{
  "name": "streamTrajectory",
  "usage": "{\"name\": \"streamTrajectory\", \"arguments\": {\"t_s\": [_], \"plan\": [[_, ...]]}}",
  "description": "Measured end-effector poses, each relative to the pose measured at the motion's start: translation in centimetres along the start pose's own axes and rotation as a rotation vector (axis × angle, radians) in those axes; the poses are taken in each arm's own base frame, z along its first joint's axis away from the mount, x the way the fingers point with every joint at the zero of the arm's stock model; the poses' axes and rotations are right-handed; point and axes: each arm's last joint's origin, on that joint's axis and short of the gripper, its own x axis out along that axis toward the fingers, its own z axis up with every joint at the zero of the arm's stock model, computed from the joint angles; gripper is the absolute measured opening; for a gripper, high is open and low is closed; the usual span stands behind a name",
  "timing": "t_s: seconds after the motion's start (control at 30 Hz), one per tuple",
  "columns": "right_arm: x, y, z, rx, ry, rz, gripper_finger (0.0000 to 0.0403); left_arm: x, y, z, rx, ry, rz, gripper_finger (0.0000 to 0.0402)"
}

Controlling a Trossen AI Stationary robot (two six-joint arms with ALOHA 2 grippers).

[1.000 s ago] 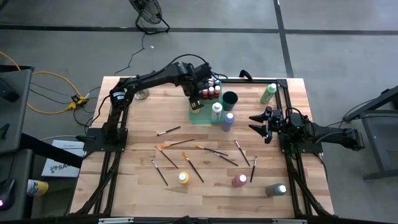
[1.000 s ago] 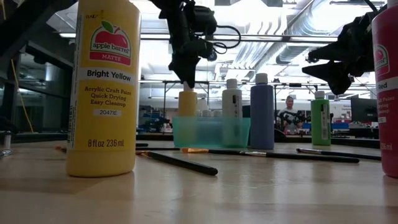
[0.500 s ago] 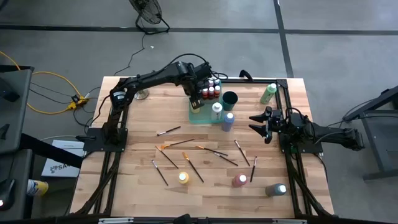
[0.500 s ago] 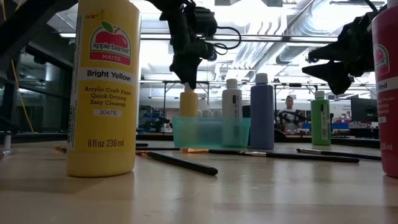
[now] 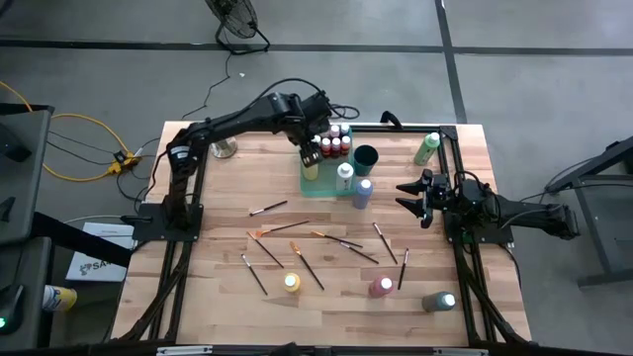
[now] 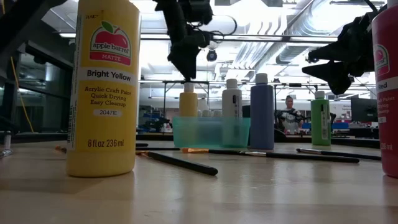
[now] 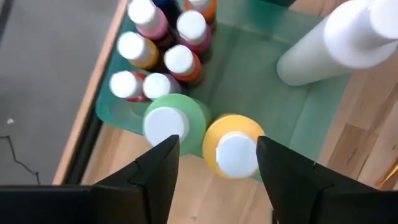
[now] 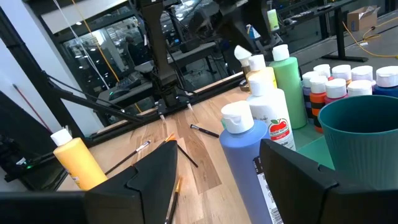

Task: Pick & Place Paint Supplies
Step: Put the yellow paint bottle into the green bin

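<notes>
Wooden table (image 5: 218,297) fills the middle of the high view, and I read it from its left edge across. At lower left of the boards lie several thin paintbrushes (image 5: 267,209), scattered, with a yellow bottle (image 5: 292,283) standing among them toward the bottom. That same bottle looms at the left of the low view, labelled Bright Yellow.

Above centre, my left gripper (image 5: 311,153) hangs over the green tray (image 5: 318,190), its fingers spread apart and holding nothing. Directly under it, in the tray, stands a small yellow paint bottle (image 7: 234,154) with a white cap, upright, touching a green bottle (image 7: 173,123) beside it. In the low view there is a clear gap between my fingertips and that cap. Farther along the tray a cluster of small white-capped bottles (image 5: 338,140) stands packed together, then a white bottle (image 5: 344,176), a dark teal cup (image 5: 366,156), and a blue bottle (image 5: 363,192) just off the tray's edge.

Toward the right, more brushes (image 5: 384,242) lie on the wood, with a red bottle (image 5: 381,287) and a grey bottle (image 5: 439,301) near the bottom. A light green bottle (image 5: 427,147) stands at upper right. My right gripper (image 5: 407,197) waits at the right edge, fingers wide and empty.
</notes>
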Motion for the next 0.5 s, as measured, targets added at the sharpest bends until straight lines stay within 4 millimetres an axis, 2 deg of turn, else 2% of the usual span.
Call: {"name": "streamTrajectory", "arguments": {"t_s": [0.3,0.5], "plan": [[0.0,0.0,0.0,0.000,0.000,0.000,0.0223,-4.0,-2.2,-1.0,0.056,-0.040,-0.016,0.0208],[0.0,0.0,0.0,0.000,0.000,0.000,0.0223,-6.8,-4.5,-2.6,0.130,-0.001,-0.045,0.0209]]}}
